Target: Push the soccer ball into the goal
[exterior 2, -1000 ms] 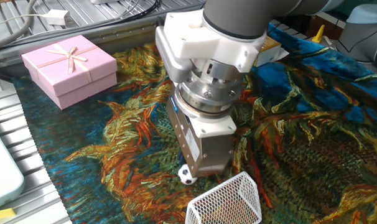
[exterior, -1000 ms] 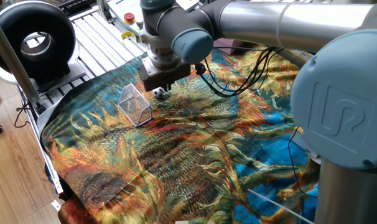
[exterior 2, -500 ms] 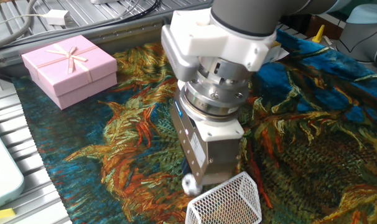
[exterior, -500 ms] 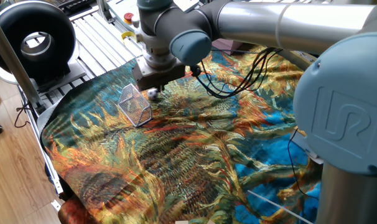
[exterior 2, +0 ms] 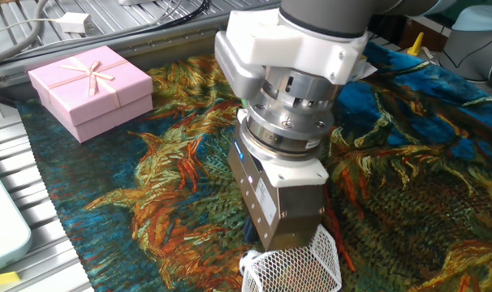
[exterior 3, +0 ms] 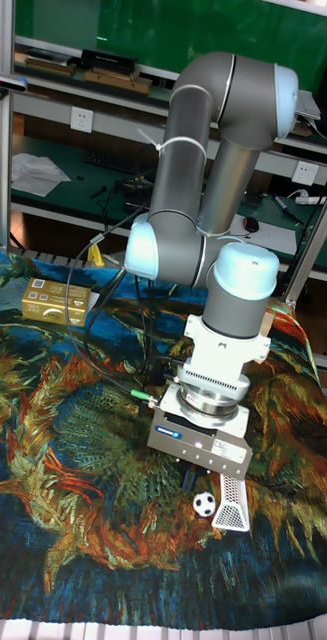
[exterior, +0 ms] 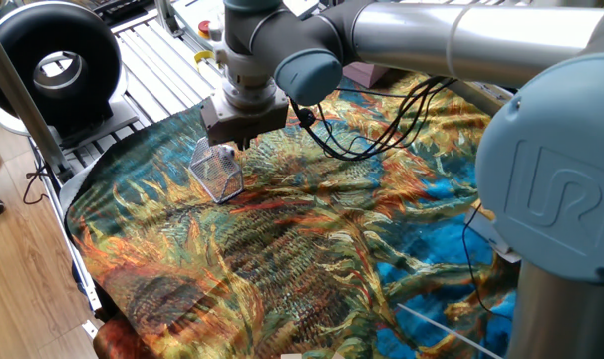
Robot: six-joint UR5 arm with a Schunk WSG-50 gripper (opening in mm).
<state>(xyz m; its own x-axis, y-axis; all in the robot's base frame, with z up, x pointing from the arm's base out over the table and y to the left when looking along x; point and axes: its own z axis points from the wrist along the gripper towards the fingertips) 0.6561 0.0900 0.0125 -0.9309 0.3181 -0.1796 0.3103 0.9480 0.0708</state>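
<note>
Ball partly visible [exterior 3: 204, 503] elsewhere.

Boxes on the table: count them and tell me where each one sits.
2. The pink gift box lies at the cloth's upper-left corner in the other fixed view; the gold box at its left edge in the tall fixed view. The arm may hide others.
</note>
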